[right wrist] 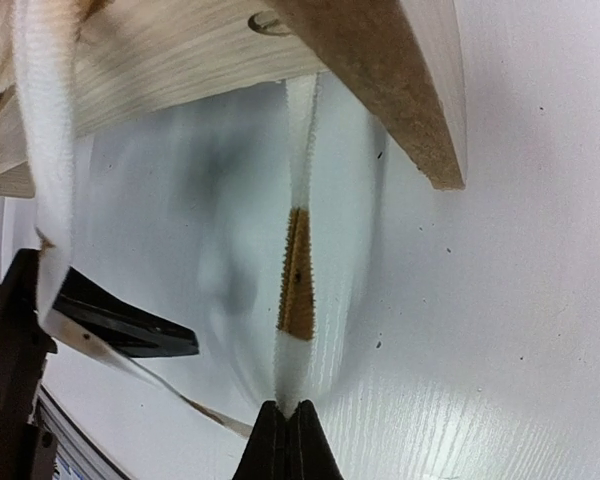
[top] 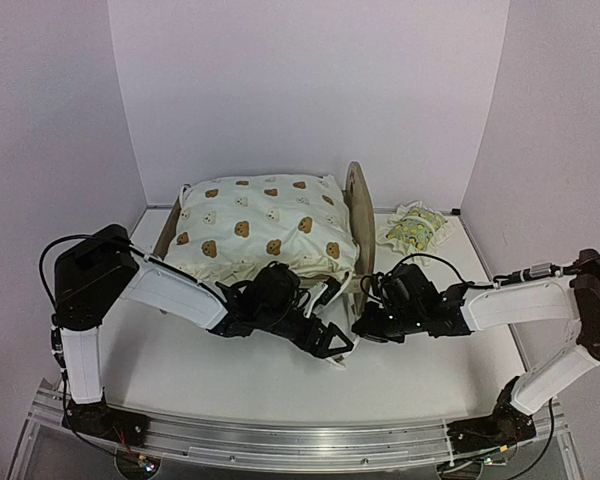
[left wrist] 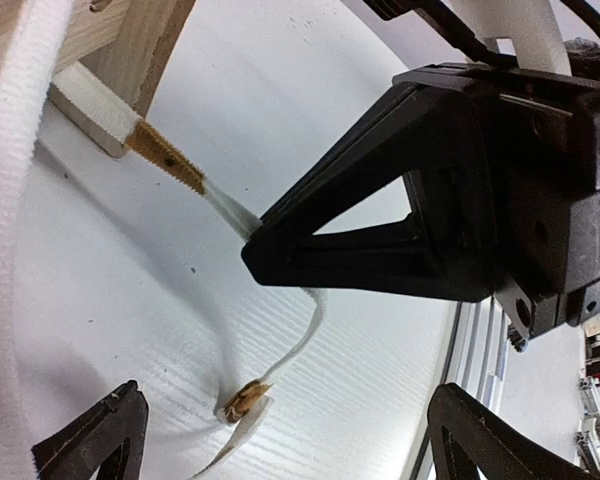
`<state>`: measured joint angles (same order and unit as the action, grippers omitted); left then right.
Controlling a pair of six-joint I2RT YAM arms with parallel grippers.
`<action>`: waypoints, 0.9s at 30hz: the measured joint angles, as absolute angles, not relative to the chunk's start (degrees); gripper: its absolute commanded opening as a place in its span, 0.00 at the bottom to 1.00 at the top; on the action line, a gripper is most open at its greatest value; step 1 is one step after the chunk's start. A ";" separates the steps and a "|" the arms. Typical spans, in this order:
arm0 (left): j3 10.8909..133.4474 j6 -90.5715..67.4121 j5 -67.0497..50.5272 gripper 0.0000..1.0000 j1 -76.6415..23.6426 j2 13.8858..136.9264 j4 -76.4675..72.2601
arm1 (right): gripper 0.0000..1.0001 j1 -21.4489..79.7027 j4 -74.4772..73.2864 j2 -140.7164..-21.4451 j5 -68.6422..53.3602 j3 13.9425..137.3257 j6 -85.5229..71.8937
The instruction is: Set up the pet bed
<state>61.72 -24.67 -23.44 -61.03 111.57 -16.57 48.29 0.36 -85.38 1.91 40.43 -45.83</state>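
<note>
**One bed, one cushion, one pillow, one tie pinched**

One pet bed (top: 357, 214) stands at the back middle of the white table (top: 230, 392). It is made of light wood with a visible grain. Its long axis runs left to right across the table. The arched end board at the right end shows clearly, but only an edge of the left one can be seen.

One plump cream cushion (top: 255, 225) printed with brown and white bear faces lies on the frame and hides the base. One small, crumpled lemon-print pillow (top: 415, 228) lies on the table, apart from the bed, just beyond its right end.

Two arms meet in front of the bed's near right corner. The right gripper (right wrist: 285, 412) has its black jaws pressed together on a narrow white tie (right wrist: 298, 280). This is a flat fabric strip with a brown, saw-edged patch, and it runs taut from under the wooden frame to the fingertips. Past the pinch, a loose end curls onto the table.

The left gripper (top: 332, 343) hangs close beside the right one, low over the table. Its triangular black fingers (left wrist: 95, 440) are spread wide with nothing between them.
</note>
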 measured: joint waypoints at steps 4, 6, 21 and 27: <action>61.11 -22.17 -18.94 1.00 -61.69 107.63 -10.69 | 0.00 48.29 -0.07 -85.38 1.79 40.56 -45.08; 60.37 -20.96 -17.06 1.00 -61.99 105.09 -7.56 | 0.00 48.28 -0.74 -85.38 1.68 40.82 -44.72; 49.30 -13.52 -3.75 0.99 -62.74 89.97 -3.43 | 0.00 48.00 -10.78 -87.19 -3.87 49.82 -42.61; 44.56 -11.82 0.22 0.98 -62.74 95.13 -12.98 | 0.00 48.03 -9.73 -91.37 -3.76 53.39 -42.41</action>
<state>44.56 -11.82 0.22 -62.74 95.13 -12.98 48.03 -9.73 -91.37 -3.76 53.39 -42.41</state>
